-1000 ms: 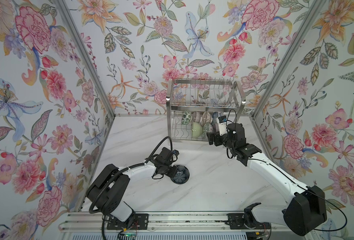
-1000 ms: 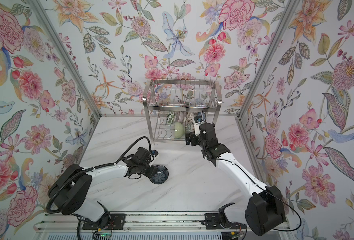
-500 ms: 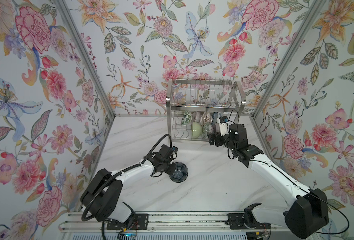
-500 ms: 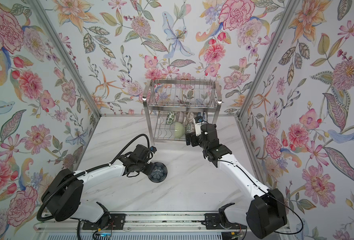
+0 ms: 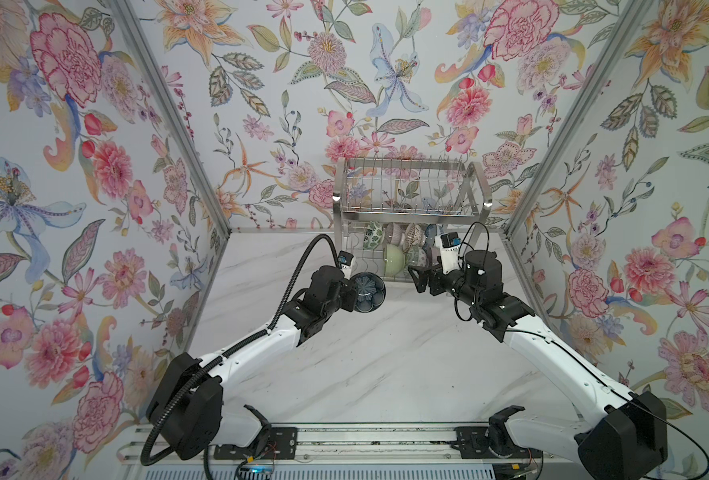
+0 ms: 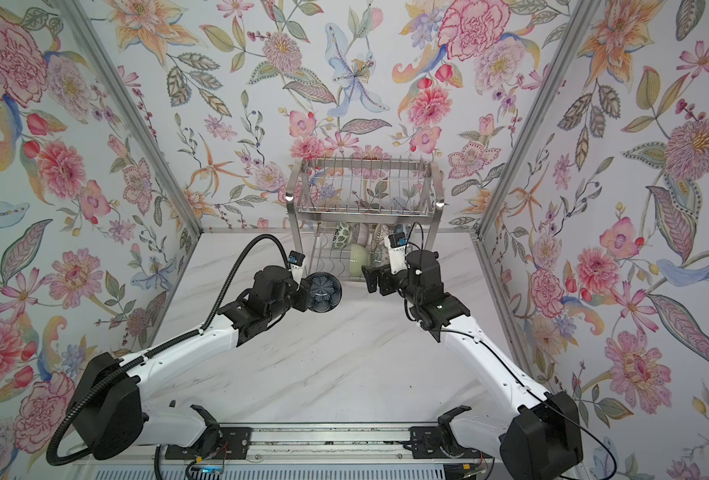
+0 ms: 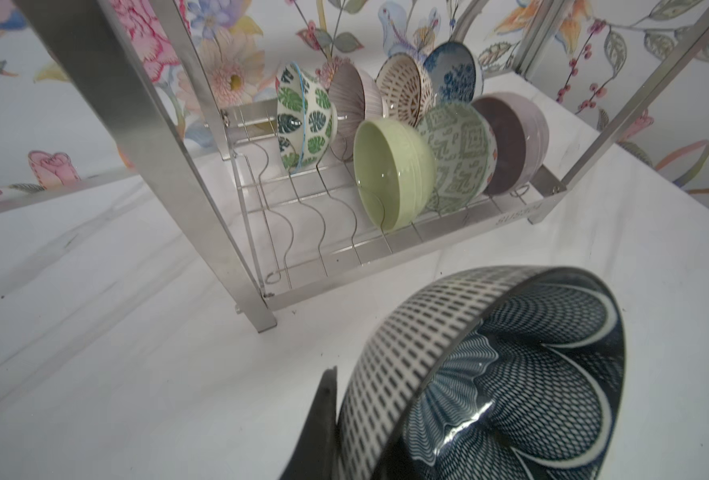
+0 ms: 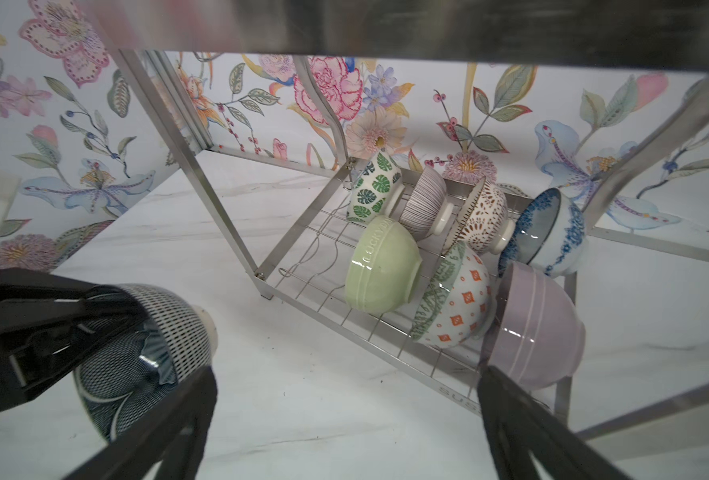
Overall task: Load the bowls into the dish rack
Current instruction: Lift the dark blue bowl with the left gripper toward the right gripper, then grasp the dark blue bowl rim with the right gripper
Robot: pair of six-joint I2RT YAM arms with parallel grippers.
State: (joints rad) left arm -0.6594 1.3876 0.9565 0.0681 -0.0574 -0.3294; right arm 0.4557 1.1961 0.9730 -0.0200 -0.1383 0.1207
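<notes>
Navy bowl: held tipped on edge in front of the dish rack's left front leg, near the rack but not touching it. It appears to be clear of the tabletop.
Left gripper: clenched on the navy bowl's rim. One finger lies against the outer wall; the inner finger is hidden in the left wrist view.
Handling, judged: glazed ceramic, so rigid, brittle and slick under the pads. The moderate weight hangs to one side of a rim pinch, so the bowl may swivel or slip. Hold the wall just below the rim and avoid knocking it on steel.
Bowl surface: glossy, with white dashes on dark outside, a fine navy mesh with petal outlines inside, and a pale unglazed foot.
Right gripper: jaws spread wide and empty, just in front of the loaded end of the lower shelf.
Dish rack: polished steel with flat bar legs, thin upright prongs and wavy wire slots.
Lower shelf: slots at the left end are free.
Loaded bowls: seven stand on edge, with the green leaf bowl at the back left, the pale green bowl at the front and the lilac bowl at the front right.
Tabletop: smooth, hard, white marble-look surface.
</notes>
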